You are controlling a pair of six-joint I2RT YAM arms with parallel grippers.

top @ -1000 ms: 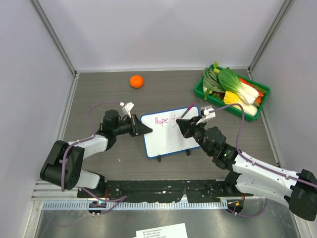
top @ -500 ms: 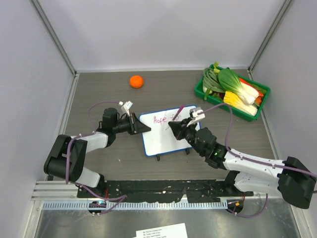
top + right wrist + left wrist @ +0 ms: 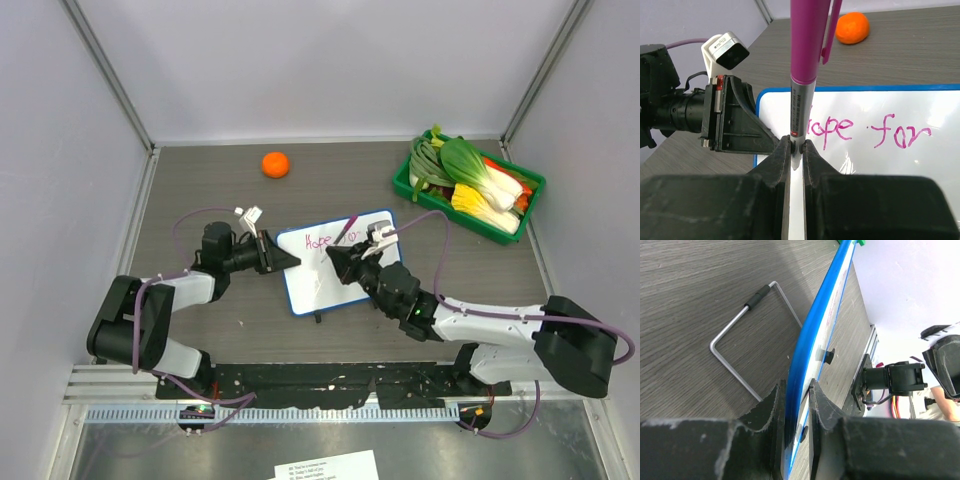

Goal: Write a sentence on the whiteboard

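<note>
Lab test cell: white panel walls [image 3: 330, 70], metal corner posts [image 3: 108, 75], grey tabletop [image 3: 200, 180].

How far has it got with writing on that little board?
Done: the pink words "Hope for" stand on the whiteboard, top line. In hand: the right gripper holds the pink marker over the board, while the left gripper clamps its edge. Left: the phrase looks unfinished, and the area below is blank.

grey wood-grain table [image 3: 330, 185] carries whiteboard [image 3: 312, 287], orange [image 3: 275, 164], green vegetable tray [image 3: 402, 182].
</note>
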